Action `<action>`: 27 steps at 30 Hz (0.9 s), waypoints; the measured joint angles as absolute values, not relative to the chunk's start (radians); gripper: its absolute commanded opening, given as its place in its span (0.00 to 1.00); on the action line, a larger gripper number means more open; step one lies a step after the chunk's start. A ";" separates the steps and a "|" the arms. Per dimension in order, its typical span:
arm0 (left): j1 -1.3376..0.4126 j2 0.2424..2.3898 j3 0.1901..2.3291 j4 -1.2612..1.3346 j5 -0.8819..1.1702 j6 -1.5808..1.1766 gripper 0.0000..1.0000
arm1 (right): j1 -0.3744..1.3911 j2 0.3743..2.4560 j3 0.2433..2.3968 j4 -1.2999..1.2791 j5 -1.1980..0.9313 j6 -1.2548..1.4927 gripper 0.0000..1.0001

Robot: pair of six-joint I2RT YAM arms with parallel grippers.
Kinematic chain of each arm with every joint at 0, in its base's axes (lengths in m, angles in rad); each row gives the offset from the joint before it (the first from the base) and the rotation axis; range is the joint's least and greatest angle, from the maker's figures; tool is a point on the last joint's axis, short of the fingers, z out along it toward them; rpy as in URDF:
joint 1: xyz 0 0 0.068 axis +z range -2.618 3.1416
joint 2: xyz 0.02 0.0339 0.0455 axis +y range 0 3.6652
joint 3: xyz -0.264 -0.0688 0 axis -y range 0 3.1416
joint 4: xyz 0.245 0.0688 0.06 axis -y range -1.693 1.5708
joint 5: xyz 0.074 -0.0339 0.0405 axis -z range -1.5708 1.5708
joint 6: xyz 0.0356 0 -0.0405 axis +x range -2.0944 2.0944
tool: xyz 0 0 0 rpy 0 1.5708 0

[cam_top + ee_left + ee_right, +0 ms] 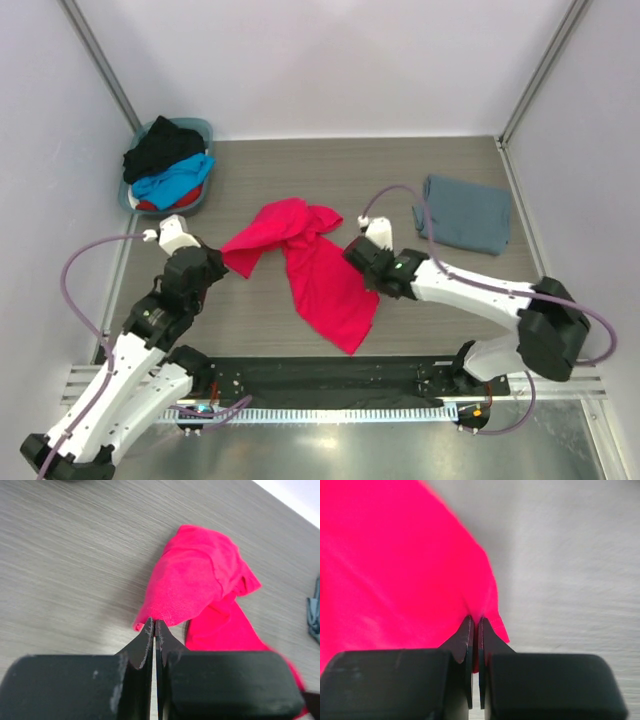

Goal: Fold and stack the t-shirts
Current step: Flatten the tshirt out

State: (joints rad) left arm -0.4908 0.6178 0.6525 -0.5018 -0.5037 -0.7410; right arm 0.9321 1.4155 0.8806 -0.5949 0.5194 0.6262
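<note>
Left fingers [145, 642] were pressed together in the left wrist view, their tips pinching a lower edge of the red-pink shirt [195, 580], whose bunched upper part rose beyond them. Right fingers [465, 640] were likewise closed, nipping a corner of the same cloth where it met the bare worktop [570, 555]; that close view showed little more than pink fabric filling its left side.

Only the overhead camera showed the whole garment: crumpled and half twisted in the middle of the worktop, one part running toward the left arm and a longer panel trailing down toward the near edge, with an arm at either side.

Overhead too, a grey-blue shirt [465, 213] lay folded near the far right corner, well apart from the pink one; the left wrist view caught just a sliver of it at its right edge. At the far left corner stood a basket [205, 130] holding a black shirt [165, 148], a blue shirt [175, 180] and a red shirt [150, 205] barely showing beneath.
</note>
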 measured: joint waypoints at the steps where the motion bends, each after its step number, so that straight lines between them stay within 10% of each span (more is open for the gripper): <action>1: -0.491 0.600 0.664 -0.524 -0.508 -0.749 0.00 | 0.908 1.387 0.899 -0.601 0.529 0.621 0.01; 17: -0.490 0.696 1.360 -0.864 -0.742 -0.728 0.00 | 0.532 1.357 1.147 -0.563 0.482 0.524 0.02; 21: -0.490 0.741 1.352 -0.891 -0.728 -0.698 0.02 | 0.454 1.391 1.139 -0.517 0.421 0.524 0.35; 23: -0.490 0.773 1.320 -0.883 -0.666 -0.690 0.27 | 0.445 1.411 1.139 -0.497 0.389 0.522 0.42; 24: -0.490 0.785 1.290 -0.875 -0.632 -0.685 0.67 | 0.446 1.423 1.139 -0.485 0.364 0.523 0.45; 27: -0.491 0.805 1.110 -0.816 -0.481 -0.693 0.95 | 0.450 1.442 1.127 -0.453 0.305 0.523 0.46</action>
